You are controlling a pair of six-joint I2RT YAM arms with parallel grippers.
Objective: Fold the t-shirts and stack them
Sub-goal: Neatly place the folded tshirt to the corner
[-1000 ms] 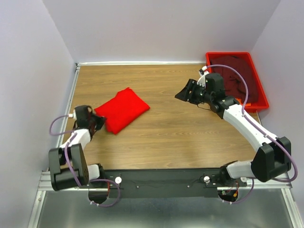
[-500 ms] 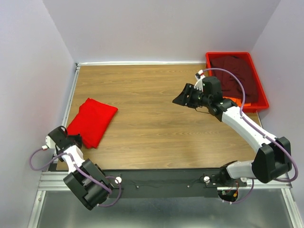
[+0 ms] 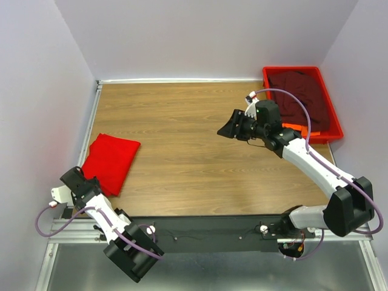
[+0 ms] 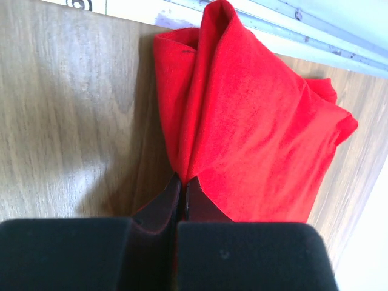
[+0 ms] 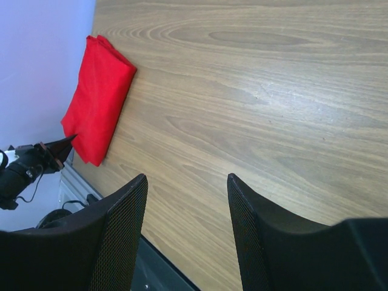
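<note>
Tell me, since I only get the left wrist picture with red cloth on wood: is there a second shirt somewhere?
Observer: Yes, a dark maroon t-shirt lies in a red tray at the far right corner of the table.
Operator: What is the other arm up to?
Observer: The right gripper is open and empty, hanging over bare wood right of the table's middle.
Operator: Where on the table is my red cloth?
Observer: The red t-shirt lies folded at the left edge, near the front; the left gripper is shut on its near corner.
</note>
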